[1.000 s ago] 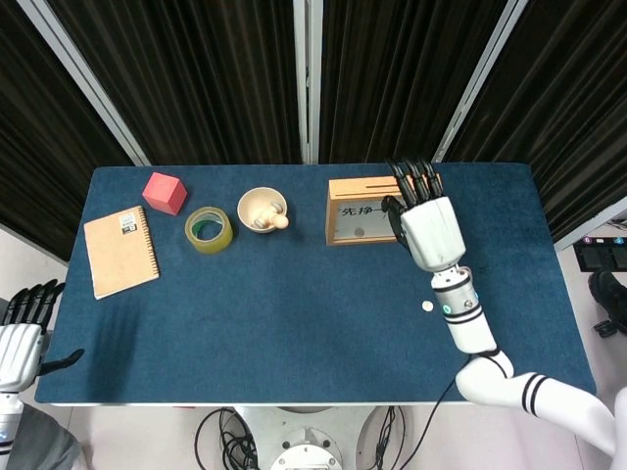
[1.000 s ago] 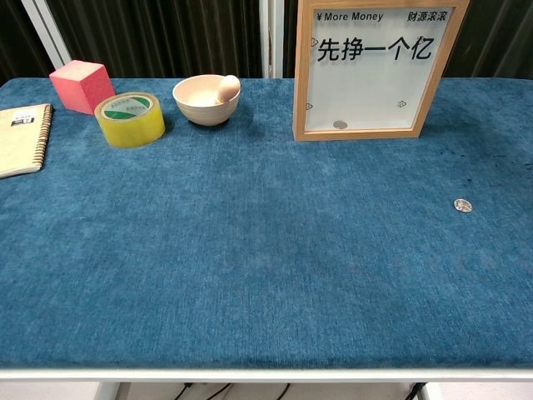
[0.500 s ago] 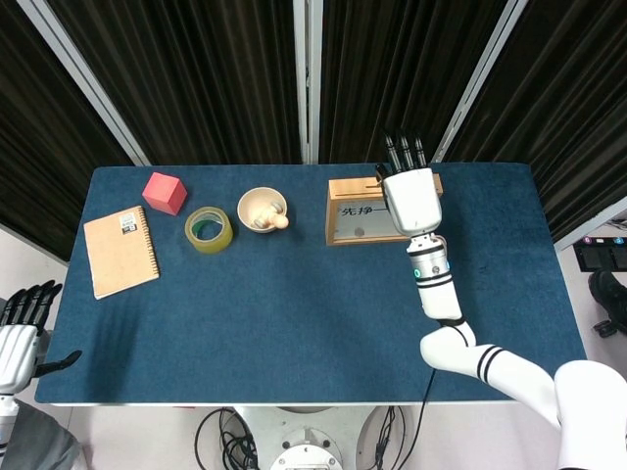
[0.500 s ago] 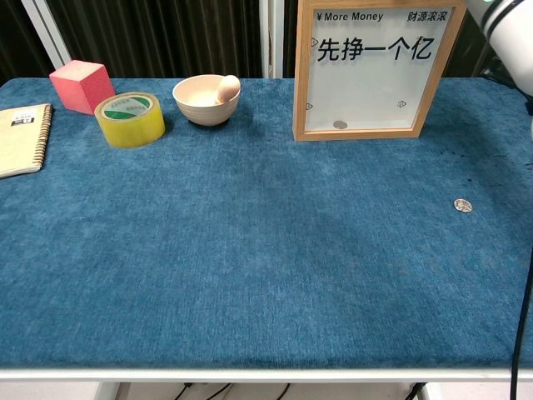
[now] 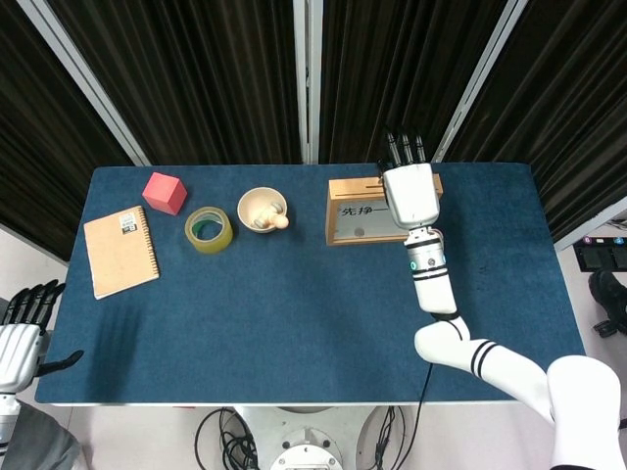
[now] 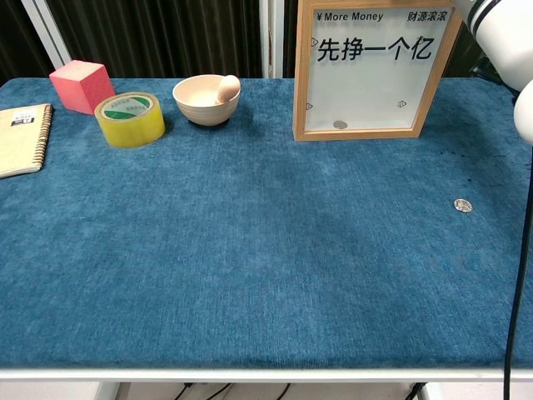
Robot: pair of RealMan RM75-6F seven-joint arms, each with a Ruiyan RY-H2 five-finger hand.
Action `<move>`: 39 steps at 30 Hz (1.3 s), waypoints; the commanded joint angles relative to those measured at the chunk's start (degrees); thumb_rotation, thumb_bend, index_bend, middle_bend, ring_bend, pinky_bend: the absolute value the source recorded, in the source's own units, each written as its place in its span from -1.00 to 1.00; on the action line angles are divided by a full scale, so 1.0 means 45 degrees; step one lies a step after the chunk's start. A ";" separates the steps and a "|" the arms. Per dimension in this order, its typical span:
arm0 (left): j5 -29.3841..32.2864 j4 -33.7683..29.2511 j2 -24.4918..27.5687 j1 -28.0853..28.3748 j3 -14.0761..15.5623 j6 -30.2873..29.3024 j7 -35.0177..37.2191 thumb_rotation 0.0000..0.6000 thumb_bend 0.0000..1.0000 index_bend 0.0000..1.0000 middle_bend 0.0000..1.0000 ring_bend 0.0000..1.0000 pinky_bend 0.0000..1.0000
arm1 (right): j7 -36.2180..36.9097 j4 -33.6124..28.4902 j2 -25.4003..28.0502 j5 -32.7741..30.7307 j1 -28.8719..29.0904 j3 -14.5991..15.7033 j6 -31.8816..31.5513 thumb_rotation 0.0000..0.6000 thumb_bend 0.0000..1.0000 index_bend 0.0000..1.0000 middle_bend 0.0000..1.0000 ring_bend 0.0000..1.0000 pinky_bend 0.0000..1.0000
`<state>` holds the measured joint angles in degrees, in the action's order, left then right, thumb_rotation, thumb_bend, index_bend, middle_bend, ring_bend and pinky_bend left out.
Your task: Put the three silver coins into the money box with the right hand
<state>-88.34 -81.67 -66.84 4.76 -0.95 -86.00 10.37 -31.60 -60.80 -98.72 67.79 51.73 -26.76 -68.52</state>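
Right hand shifted over money box

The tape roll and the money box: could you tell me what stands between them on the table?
In both views a bowl holding a small egg-like thing stands between the tape roll and the money box; the rest is bare blue cloth.
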 commanded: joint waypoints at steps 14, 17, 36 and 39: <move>-0.0006 -0.0050 0.0038 -0.0015 -0.0003 -0.0040 0.0010 1.00 -0.92 -0.92 -0.92 -1.00 -1.00 | -0.0008 0.0339 -0.0161 -0.0490 0.0019 0.0327 -0.0132 1.00 -0.03 0.47 -0.90 -1.00 -1.00; 0.0001 -0.0046 0.0042 -0.0012 -0.0005 -0.0030 0.0018 1.00 -0.92 -0.91 -0.92 -1.00 -1.00 | -0.0067 0.0322 -0.0160 -0.0578 0.0022 0.0359 -0.0143 1.00 -0.03 0.47 -0.91 -1.00 -1.00; -0.0035 -0.0147 0.0104 0.0019 -0.0022 -0.0037 -0.0070 1.00 -0.92 -0.91 -0.92 -1.00 -1.00 | -0.0238 0.0026 0.0039 -0.0878 -0.0059 0.0633 -0.0096 1.00 -0.05 0.15 -0.94 -1.00 -1.00; -0.0032 -0.0184 0.0117 0.0028 -0.0027 -0.0031 -0.0123 1.00 -0.92 -0.91 -0.92 -1.00 -1.00 | -0.0257 -0.0108 0.0142 -0.0954 -0.0100 0.0686 0.0004 1.00 -0.05 -0.11 -0.96 -1.00 -1.00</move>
<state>-88.49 -82.50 -66.32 4.88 -1.06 -86.15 9.81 -32.72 -61.22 -98.15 63.57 51.32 -23.72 -68.57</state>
